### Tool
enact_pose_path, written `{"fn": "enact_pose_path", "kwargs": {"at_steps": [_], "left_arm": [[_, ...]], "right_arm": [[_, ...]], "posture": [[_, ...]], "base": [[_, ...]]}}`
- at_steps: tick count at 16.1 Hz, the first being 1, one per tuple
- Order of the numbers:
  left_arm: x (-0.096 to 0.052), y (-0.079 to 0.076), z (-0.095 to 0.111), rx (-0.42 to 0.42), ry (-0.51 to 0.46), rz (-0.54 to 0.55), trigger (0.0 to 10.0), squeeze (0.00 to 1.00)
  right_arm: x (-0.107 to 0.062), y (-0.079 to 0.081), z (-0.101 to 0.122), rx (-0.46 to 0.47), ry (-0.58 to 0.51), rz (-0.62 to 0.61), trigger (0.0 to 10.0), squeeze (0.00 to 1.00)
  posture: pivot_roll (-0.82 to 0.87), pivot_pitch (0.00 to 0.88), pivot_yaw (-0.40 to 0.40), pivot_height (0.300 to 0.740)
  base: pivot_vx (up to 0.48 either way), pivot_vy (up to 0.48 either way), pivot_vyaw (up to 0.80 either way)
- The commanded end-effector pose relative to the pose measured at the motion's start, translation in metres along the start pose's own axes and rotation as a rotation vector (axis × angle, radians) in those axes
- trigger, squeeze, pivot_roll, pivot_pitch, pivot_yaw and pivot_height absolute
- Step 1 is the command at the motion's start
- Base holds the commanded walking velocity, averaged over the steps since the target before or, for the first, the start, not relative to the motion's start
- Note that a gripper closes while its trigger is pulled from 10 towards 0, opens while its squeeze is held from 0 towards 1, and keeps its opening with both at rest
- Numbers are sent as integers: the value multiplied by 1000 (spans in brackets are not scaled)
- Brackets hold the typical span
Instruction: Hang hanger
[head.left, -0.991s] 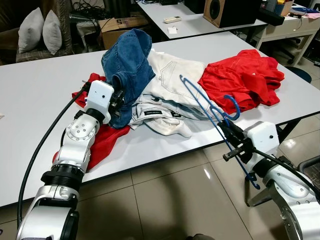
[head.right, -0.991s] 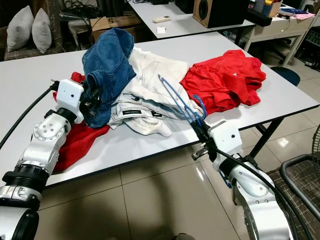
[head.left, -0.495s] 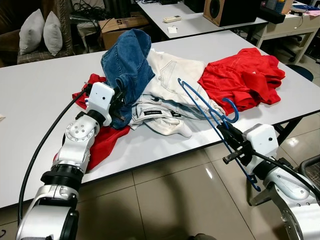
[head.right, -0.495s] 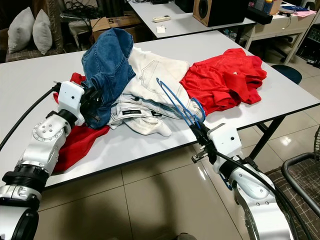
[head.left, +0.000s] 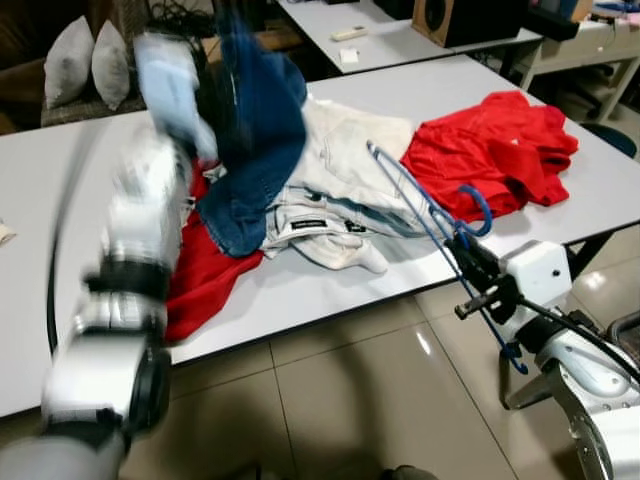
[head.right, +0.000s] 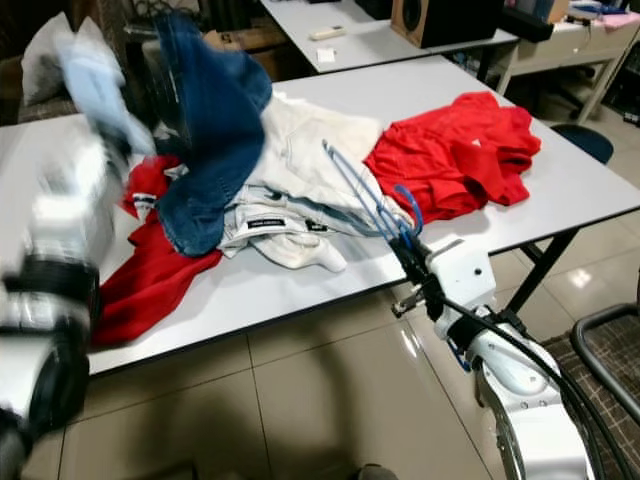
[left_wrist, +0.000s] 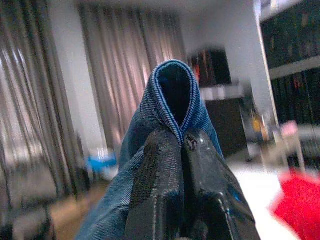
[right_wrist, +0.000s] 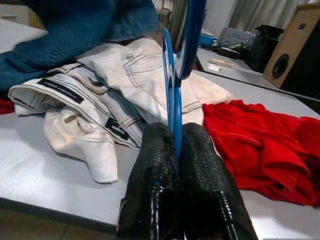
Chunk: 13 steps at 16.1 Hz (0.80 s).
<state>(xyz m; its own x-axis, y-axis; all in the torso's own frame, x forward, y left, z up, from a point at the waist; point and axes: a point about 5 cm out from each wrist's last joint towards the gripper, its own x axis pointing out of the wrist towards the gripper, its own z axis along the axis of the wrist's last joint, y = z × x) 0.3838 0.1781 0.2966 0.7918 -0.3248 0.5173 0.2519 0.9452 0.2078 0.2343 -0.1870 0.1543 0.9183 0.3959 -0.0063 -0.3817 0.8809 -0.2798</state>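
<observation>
You have a wide white surface (head.left: 330, 290) before you, set in an office-like room with a glossy tiled floor (head.left: 330, 400) under its near edge. Behind it stands a second white surface (head.left: 400, 40) carrying a wooden speaker (head.right: 440, 20), and at the far left two grey cushions (head.left: 85, 65) lean side by side. A dark chair frame (head.right: 600, 340) sits on the floor at your right. On the main surface, clothes lie heaped: a red garment (head.left: 500, 150) spread toward the right end, cream trousers (head.left: 340, 180) in the middle, and another red cloth (head.left: 205, 280) lying close to the near edge at the left. Your left arm (head.left: 130, 290) is raised and blurred, and your left hand (left_wrist: 182, 145) has its fingers pressed together on a fold of blue jeans (head.left: 250, 140), which hang from it, the lower end resting on the pile. The left wrist view shows that denim fold pinched between the two black fingers, with curtains blurred beyond. Your right hand (head.left: 468, 252) is just off the near edge of the surface, to the right of the pile, its fingers clamped on the blue hanger (head.left: 420, 205). The hanger slants up from the hand over the cream trousers, its hook (head.left: 478, 205) curling beside the red garment, and its lower end reaches below the hand toward the floor. In the right wrist view the thin blue wire runs straight up from between the closed fingers (right_wrist: 205, 175).
</observation>
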Motion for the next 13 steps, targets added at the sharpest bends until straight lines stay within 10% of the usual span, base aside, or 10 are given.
{"fn": "enact_pose_path", "kwargs": {"at_steps": [1,6,10,12,13], "left_arm": [[2,9,14,11,-68,34,0,0],[25,21,73,15,-295,57,0,0],[29,-39,31,36,-137,-206,0,0],[14,-94,-10,-36,24,-413,0,0],[5,-118,-24,-63,79,-486,10000,0]], "right_arm": [[0,-2,4,-1,-22,-12,10000,0],[-1,-2,4,1,-36,-28,10000,0],[1,1,3,4,-42,-35,10000,0],[-2,2,1,9,-33,-49,10000,0],[-2,4,0,10,-30,-49,10000,0]], "posture": [[-119,0,112,740],[-123,0,127,740],[-126,0,140,740],[-127,0,144,740],[-132,0,147,740]], "base": [[0,0,0],[0,0,0],[0,0,0],[0,0,0],[0,0,0]]}}
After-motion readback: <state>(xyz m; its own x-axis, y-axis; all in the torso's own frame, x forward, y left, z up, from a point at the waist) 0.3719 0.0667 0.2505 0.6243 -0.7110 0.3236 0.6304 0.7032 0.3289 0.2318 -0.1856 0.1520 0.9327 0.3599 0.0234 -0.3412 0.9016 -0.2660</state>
